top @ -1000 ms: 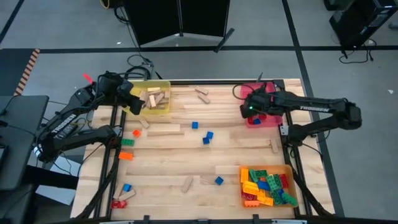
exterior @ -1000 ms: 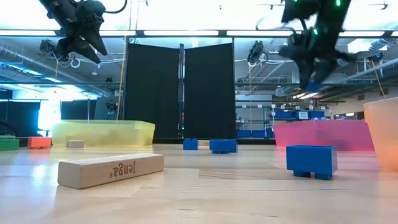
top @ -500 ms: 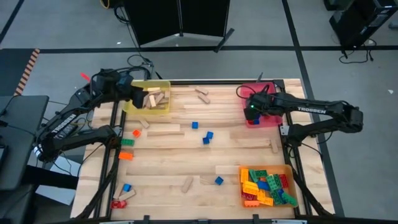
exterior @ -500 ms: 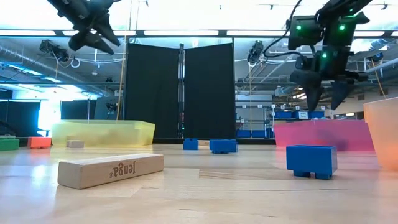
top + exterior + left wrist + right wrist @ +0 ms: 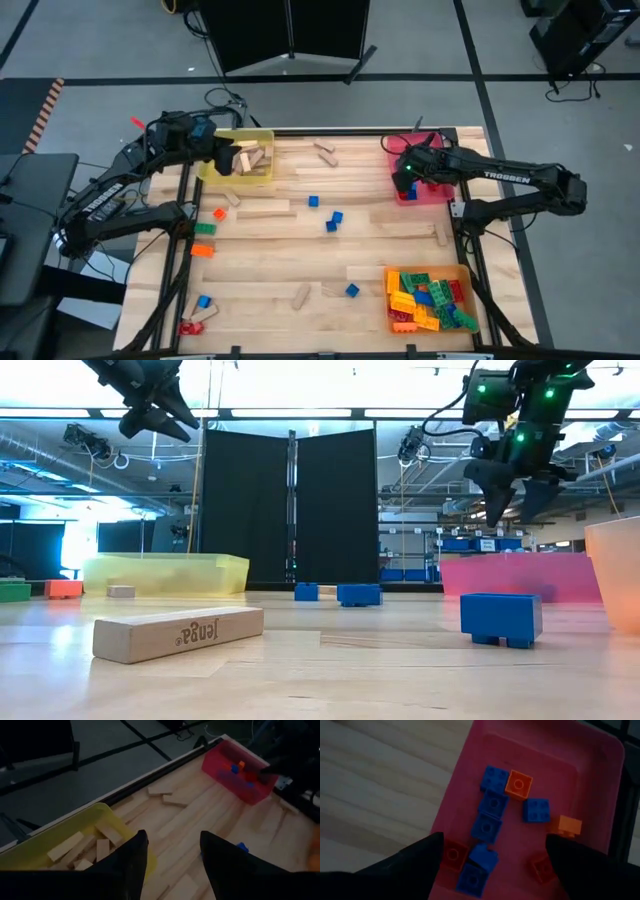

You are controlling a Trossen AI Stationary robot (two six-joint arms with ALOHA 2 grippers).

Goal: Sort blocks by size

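Your right gripper (image 5: 490,857) is hanging spread wide and empty over the red tray (image 5: 600,760), where small blue and orange blocks (image 5: 492,802) are lying; lift it straight up so you are not clipping the tray wall. Your left gripper (image 5: 170,860) is hovering part-open, holding nothing, beside the yellow tray (image 5: 262,135) of wooden blocks (image 5: 65,846). Loose blue bricks (image 5: 334,219) are waiting mid-table, with wooden blocks lying between
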